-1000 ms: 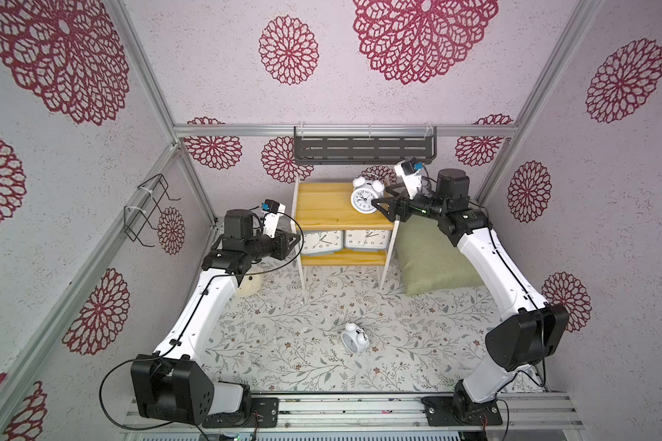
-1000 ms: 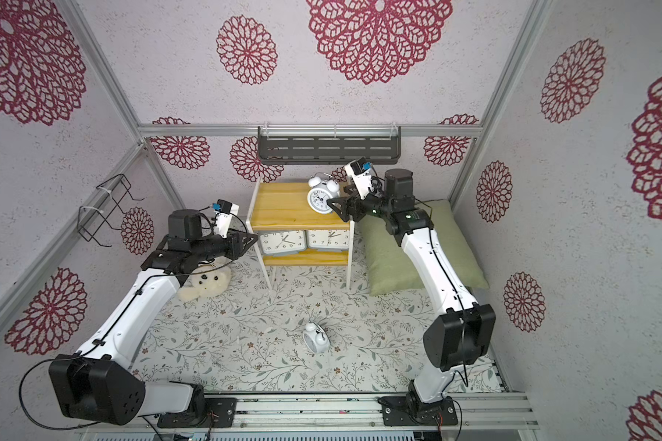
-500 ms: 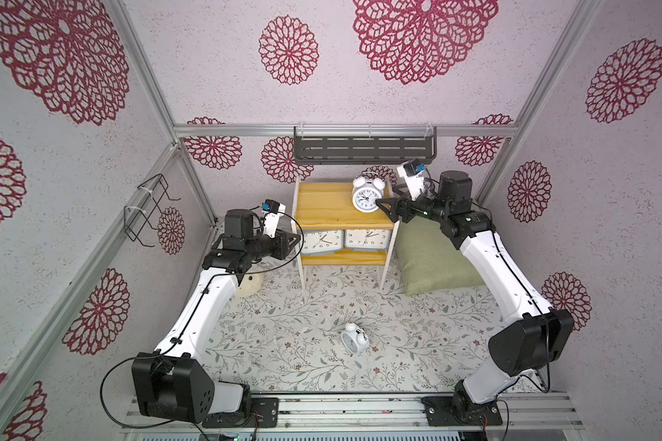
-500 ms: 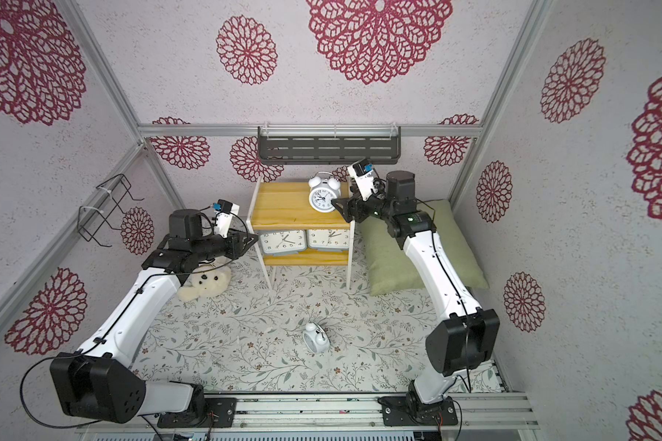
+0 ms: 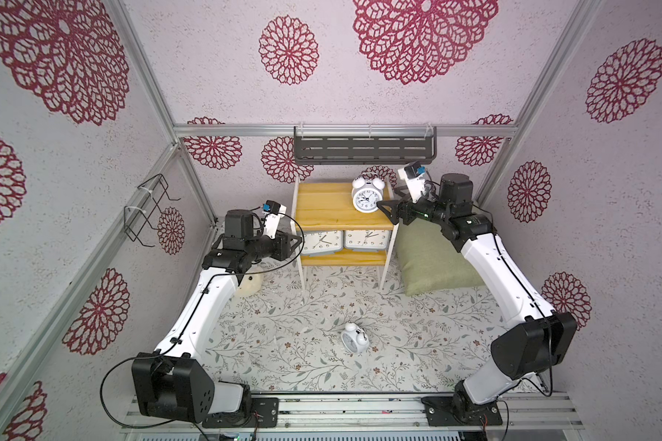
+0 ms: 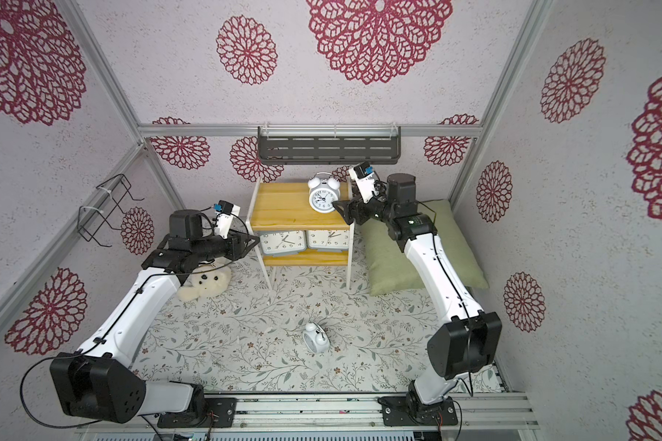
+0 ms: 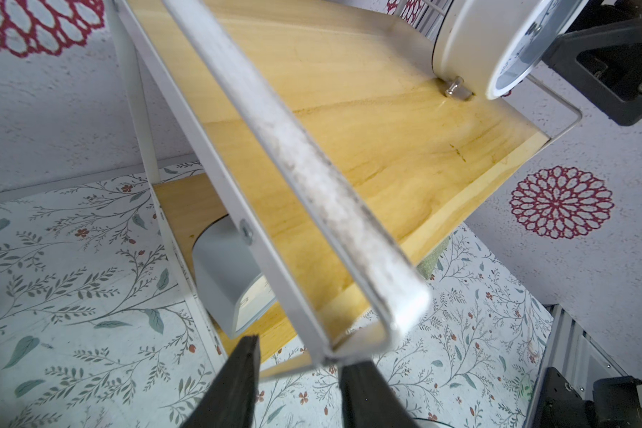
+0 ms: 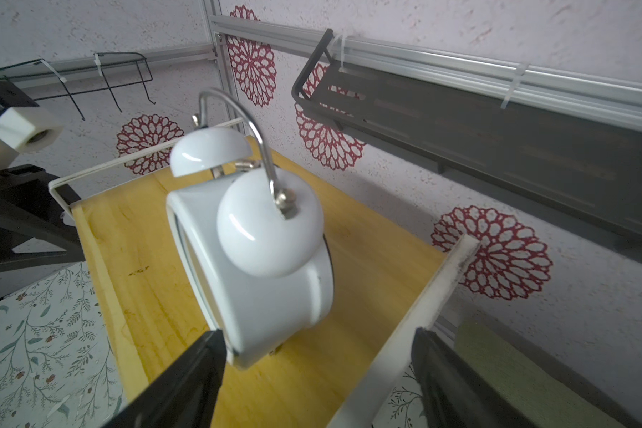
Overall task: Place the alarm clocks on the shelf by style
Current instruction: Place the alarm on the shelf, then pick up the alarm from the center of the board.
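Right gripper (image 5: 383,210) at the twin-bell clock (image 5: 366,193), jaws spread. Left gripper (image 7: 297,389) parted around the shelf (image 5: 329,214) rail, clamping nothing

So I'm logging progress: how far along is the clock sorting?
Done: both grey clocks sit side by side on the shelf's lower tier, and one twin-bell clock stands on top. In hand: nothing; the right gripper is open beside that clock. Left: the second twin-bell clock lies on the floor.

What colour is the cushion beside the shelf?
The cushion is a muted olive green, plain fabric; it shows best in a top view.
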Controlling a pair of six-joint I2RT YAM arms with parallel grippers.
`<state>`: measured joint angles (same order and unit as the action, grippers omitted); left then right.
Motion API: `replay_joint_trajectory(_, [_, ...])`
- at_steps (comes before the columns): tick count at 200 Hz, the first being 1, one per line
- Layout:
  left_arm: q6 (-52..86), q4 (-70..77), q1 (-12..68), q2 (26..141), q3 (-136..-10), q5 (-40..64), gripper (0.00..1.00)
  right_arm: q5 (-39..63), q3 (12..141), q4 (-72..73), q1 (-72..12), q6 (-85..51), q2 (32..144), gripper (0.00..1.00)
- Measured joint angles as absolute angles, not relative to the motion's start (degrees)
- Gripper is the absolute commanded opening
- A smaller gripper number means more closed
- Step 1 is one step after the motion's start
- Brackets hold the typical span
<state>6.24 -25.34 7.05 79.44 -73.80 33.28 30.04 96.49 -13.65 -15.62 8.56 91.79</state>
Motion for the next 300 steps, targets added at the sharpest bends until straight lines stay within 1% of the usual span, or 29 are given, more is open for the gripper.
replay_joint_trajectory(23, [5.61,-26.06,7.05,79.05,-74.13,32.01,0.63,29.43,93.47,-12.16,-15.62,8.54,89.03,0.91])
replay_joint_trajectory(42, [5.15,-27.7,6.98,77.6,-74.08,30.7,0.67,28.45,91.13,-11.0,-15.53,8.54,85.86,0.91])
replay_joint_trajectory(71, [3.73,-30.09,6.9,72.49,-72.9,28.91,0.68,27.14,86.39,-8.88,-15.33,8.49,79.68,0.91])
replay_joint_trajectory(92, [2.5,-32.23,6.9,68.53,-71.99,28.69,0.68,26.7,80.38,-7.11,-15.29,8.36,73.36,0.91])
replay_joint_trajectory(115, [2.07,-33.28,6.9,65.06,-69.56,29.69,0.68,26.63,71.11,-5.48,-15.31,7.22,64.58,0.9])
replay_joint_trajectory(150, [4.49,-31.66,6.85,61.01,-61.54,33.36,0.67,26.61,55.51,-4.12,-16.34,2.94,51.77,0.85])
replay_joint_trajectory(179, [8.03,-28.12,6.85,59.05,-56.14,36.75,0.67,26.5,44.12,-4.23,-19.7,-1.72,45.17,0.82])
replay_joint_trajectory(195, [9.28,-26.83,6.85,58.43,-54.43,37.74,0.67,25.98,39.88,-4.47,-22.79,-4.19,43.88,0.81])
replay_joint_trajectory(222, [10.96,-24.67,6.87,58.35,-52.38,38.89,0.66,23.97,34.54,-4.08,-29.82,-7.31,43.72,0.81])
replay_joint_trajectory(258, [12.08,-23.49,6.92,58.35,-50.63,39.4,0.66,20.14,30.41,-2.98,-40.73,-8.67,47.2,0.81])
replay_joint_trajectory(276, [12.16,-23.07,6.98,58.35,-50.63,39.44,0.66,17.93,29.69,-2.46,-44.66,-8.69,50.19,0.8])
replay_joint_trajectory(300, [12.14,-22.96,6.98,58.37,-50.63,39.48,0.66,16.14,29.47,-1.5,-47.33,-8.84,52.73,0.74])
